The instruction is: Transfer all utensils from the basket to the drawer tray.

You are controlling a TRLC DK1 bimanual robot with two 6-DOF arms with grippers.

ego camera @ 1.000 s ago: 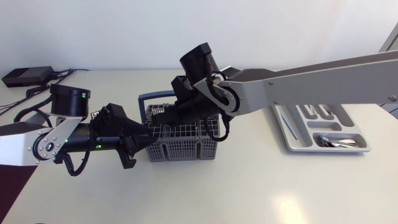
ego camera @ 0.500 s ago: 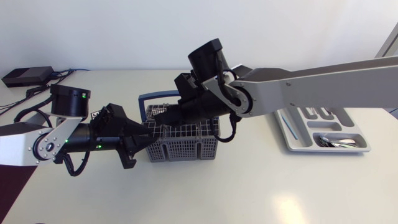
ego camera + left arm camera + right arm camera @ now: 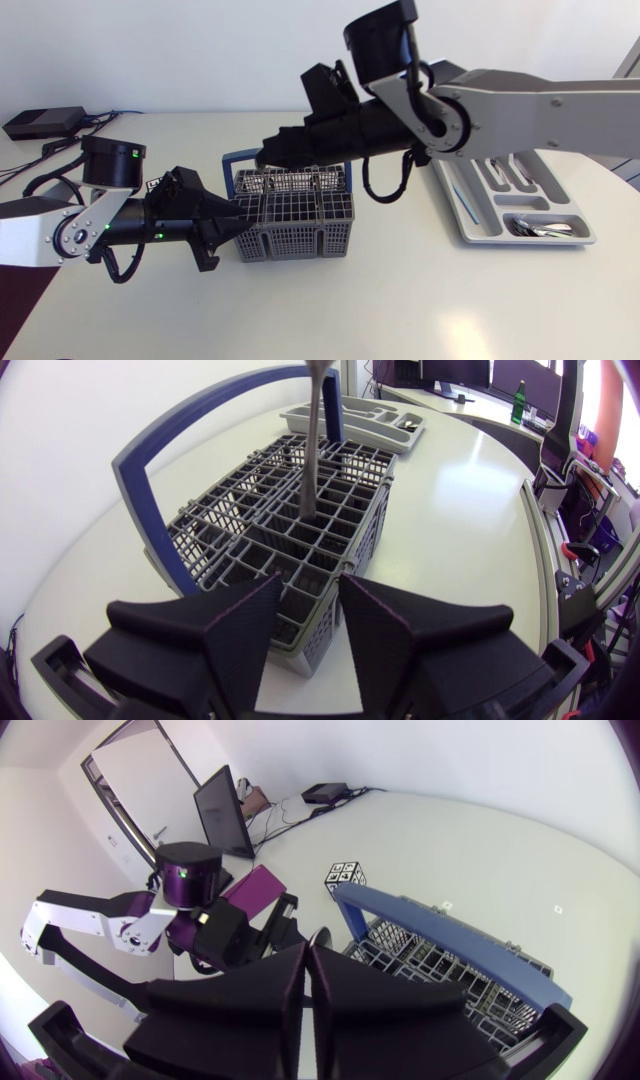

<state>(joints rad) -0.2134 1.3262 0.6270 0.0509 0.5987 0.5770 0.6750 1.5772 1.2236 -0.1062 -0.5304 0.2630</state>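
Your right pincer (image 3: pixel 265 156) is closed tight on a utensil (image 3: pixel 311 440) hanging upright, its lower end at the top grid of the basket (image 3: pixel 295 228). The tray (image 3: pixel 475 225) lies well off toward that arm's side. Your left pincer (image 3: pixel 308 595) clamps the basket wall.

The head view looks down from above on the whole counter (image 3: pixel 400 300), with the basket (image 3: pixel 296 240) and the drawer tray (image 3: pixel 520 215). The left wrist view sits close behind the left gripper (image 3: pixel 310 585), facing across the basket toward the tray. The right wrist view looks down past the right gripper (image 3: pixel 308 955) onto the basket and the left arm (image 3: pixel 90 915), so all three share the basket.
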